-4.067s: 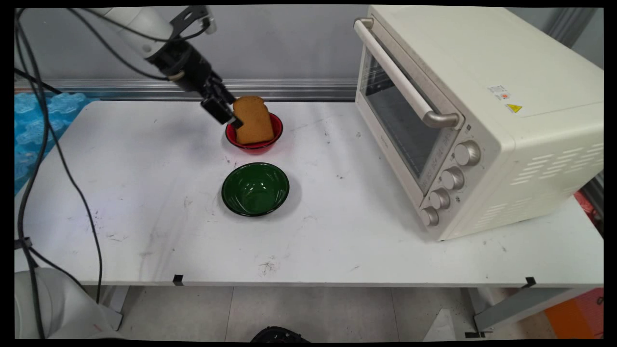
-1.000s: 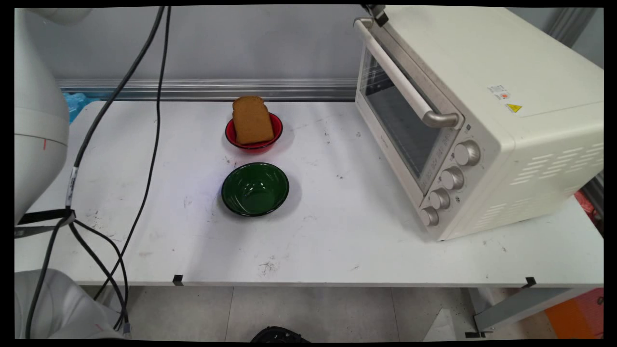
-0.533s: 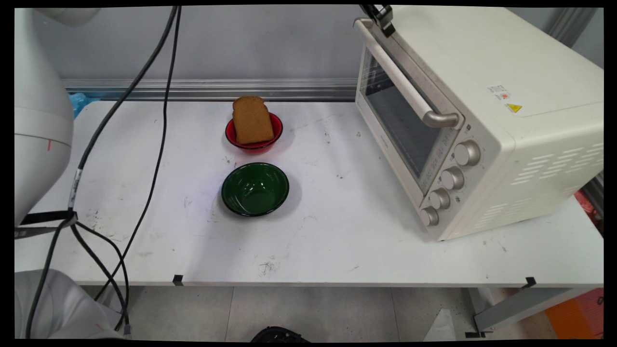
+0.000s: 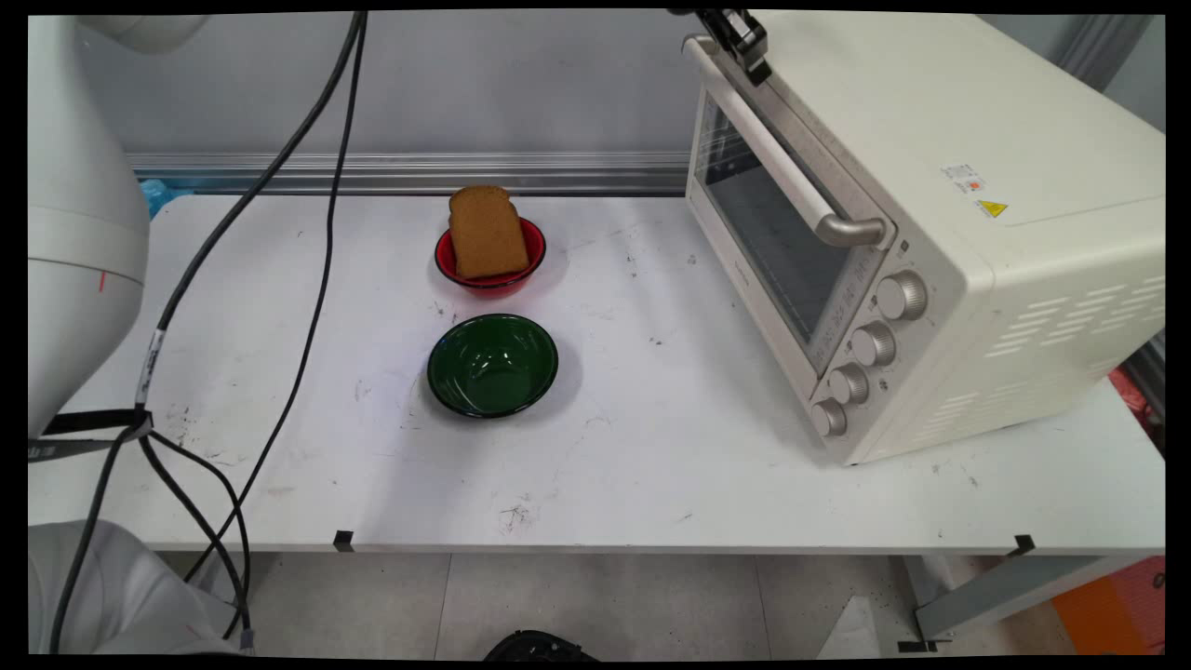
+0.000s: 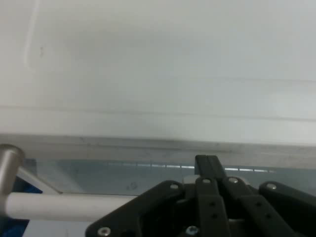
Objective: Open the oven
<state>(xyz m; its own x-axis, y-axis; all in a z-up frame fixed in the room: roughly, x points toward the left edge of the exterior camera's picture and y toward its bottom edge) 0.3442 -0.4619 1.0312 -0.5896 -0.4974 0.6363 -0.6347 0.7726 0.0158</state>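
Observation:
My gripper [image 4: 744, 42] is at the top edge of the main view, right at the far end of the toaster oven's door handle [image 4: 772, 149]. The cream toaster oven [image 4: 977, 167] stands at the right with its glass door [image 4: 763, 233] closed. In the hand view the gripper [image 5: 207, 165] is shut with nothing between its fingers. Its tip lies against the top edge of the door, and the handle [image 5: 64, 205] runs across just below and to the left. A brown slice of bread [image 4: 486, 233] leans in the red bowl [image 4: 534, 253], far from the gripper.
An empty green bowl [image 4: 493, 363] stands in front of the red one at mid table. Black cables [image 4: 307, 233] hang across the left of the table. Several oven knobs [image 4: 870, 344] face the table's near right.
Four seconds ago the gripper was at the left edge of the bread in the red bowl; the bread now rests there alone. Over the last second the gripper has come down slightly at the handle's far end.

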